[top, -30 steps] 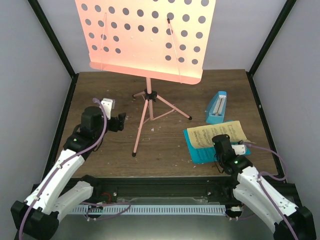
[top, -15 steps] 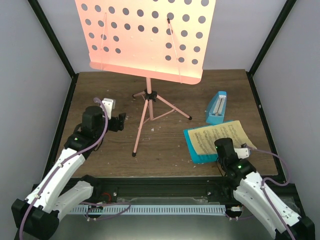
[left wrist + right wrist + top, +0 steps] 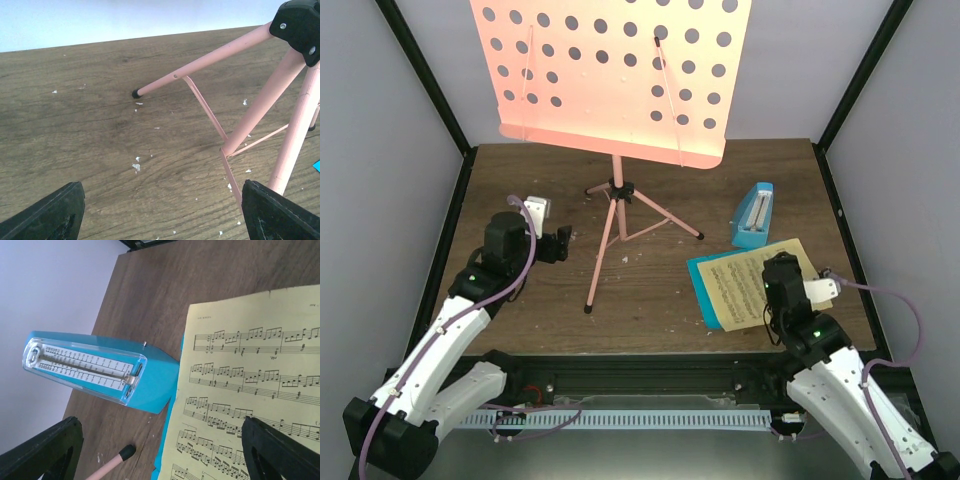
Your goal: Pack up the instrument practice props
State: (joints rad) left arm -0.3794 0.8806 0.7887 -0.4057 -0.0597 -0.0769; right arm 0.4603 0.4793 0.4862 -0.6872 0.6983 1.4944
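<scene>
**Both pincers open; props out on the desk**

The right pincer (image 3: 162, 456) hangs with its two black fingers spread wide and nothing between them, poised over the music sheets at the right front of the desk (image 3: 660, 290). Directly below it lies the yellow sheet (image 3: 250, 390), thin matte paper printed with black staves and notes, lying flat. It rests on top of a blue sheet (image 3: 703, 285), whose left edge and near corner show from under it. Just beyond the sheets is the metronome (image 3: 95, 370), a small turquoise plastic wedge with a clear cover over a white graduated scale. It sits on the wood, close to the far corner of the paper; whether it touches the paper I cannot tell.

The left pincer (image 3: 165, 220) is likewise wide open and empty, hovering above bare desk on the left and pointed toward the tripod. The wood there is dark brown with a visible grain, scattered with small white flecks (image 3: 136, 166).

The music stand (image 3: 608, 88) stands upright at the centre back. Its thin salmon-pink tube legs end in black rubber tips and meet at a black hub (image 3: 300, 25), braced by slimmer pink struts. Above them rises a broad flat salmon panel punched with rows of round holes, a folded lip along its lower edge.
</scene>
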